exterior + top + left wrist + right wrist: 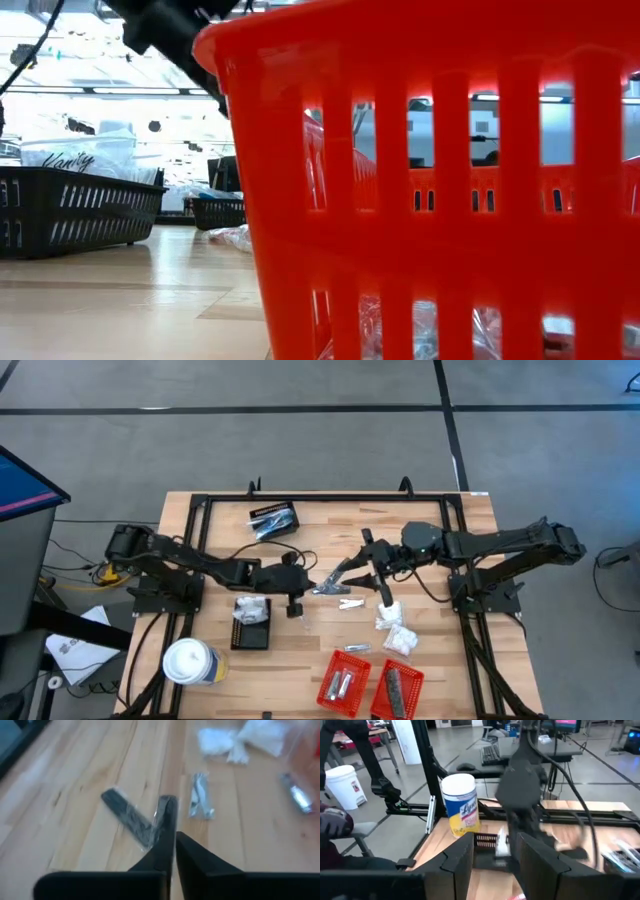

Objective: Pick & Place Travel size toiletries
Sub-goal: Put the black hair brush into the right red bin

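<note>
Pinching: my left gripper [171, 827] has its jaws pressed together on the clear wrap of a dark grey stick [131, 818], mid-bench.
Why there: the loose wrap is easiest to catch.
Right gripper [494, 855]: jaws spread, empty, hovering nearby.
Destination: probably the red baskets [343, 680].

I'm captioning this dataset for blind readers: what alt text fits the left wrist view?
The left gripper has its two dark fingers shut on a slim dark stick in clear wrap, over a light wooden table. Beyond it lie a silvery sachet, white clear-wrapped packets and a silvery tube.
</note>
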Action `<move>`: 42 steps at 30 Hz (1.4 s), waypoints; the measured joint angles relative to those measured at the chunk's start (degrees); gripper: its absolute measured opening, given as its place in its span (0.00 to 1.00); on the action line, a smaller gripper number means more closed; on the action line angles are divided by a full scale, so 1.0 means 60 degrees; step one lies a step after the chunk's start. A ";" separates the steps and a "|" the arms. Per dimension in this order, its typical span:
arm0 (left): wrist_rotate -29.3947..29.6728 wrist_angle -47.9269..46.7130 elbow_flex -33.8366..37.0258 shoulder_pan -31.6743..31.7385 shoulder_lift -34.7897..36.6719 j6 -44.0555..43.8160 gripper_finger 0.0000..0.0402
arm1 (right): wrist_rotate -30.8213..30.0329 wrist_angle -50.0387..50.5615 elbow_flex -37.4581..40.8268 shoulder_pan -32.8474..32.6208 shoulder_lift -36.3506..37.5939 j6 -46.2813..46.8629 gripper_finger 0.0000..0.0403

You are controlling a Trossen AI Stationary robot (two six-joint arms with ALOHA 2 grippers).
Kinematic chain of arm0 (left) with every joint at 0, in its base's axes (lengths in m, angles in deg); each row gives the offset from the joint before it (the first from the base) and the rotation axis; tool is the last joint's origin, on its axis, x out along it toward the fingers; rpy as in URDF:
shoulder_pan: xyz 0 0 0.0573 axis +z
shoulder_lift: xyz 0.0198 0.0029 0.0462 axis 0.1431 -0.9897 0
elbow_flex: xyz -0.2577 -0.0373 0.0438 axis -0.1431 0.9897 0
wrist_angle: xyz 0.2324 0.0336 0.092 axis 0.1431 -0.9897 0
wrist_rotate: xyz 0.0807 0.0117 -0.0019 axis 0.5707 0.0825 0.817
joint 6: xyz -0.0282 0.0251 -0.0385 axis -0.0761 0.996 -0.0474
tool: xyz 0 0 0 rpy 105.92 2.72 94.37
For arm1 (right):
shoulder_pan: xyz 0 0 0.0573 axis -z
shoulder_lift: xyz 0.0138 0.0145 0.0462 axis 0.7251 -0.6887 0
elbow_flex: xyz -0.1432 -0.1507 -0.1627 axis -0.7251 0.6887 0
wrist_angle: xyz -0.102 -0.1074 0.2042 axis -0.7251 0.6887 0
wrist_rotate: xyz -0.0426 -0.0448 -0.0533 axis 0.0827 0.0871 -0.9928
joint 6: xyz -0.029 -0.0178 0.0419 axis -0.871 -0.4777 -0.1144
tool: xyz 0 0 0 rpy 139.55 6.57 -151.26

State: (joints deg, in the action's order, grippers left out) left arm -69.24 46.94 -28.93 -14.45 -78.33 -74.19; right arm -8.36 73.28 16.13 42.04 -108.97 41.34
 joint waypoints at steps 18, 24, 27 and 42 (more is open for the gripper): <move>-0.1503 0.0741 -0.0370 0.0303 -0.1985 -0.0184 0.00 | -0.0047 0.1339 0.0032 0.0933 -0.2032 0.1788 0.34; -0.1490 0.0466 -0.0481 0.0303 -0.2007 -0.0304 0.00 | -0.0039 0.2060 0.0027 0.1496 -0.2542 0.2121 0.33; -0.1473 0.0206 -0.0477 0.0366 -0.2029 -0.0304 0.00 | -0.0029 0.2775 0.0061 0.1669 -0.2536 0.2193 0.33; -0.1725 0.0129 -0.0710 0.0785 -0.2987 -0.0304 0.00 | -0.0033 0.2737 0.0032 0.0986 -0.2758 0.1111 0.35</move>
State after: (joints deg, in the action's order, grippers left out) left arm -79.59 47.72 -33.20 -9.74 -96.25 -76.01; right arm -8.56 89.70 16.32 47.96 -125.52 48.00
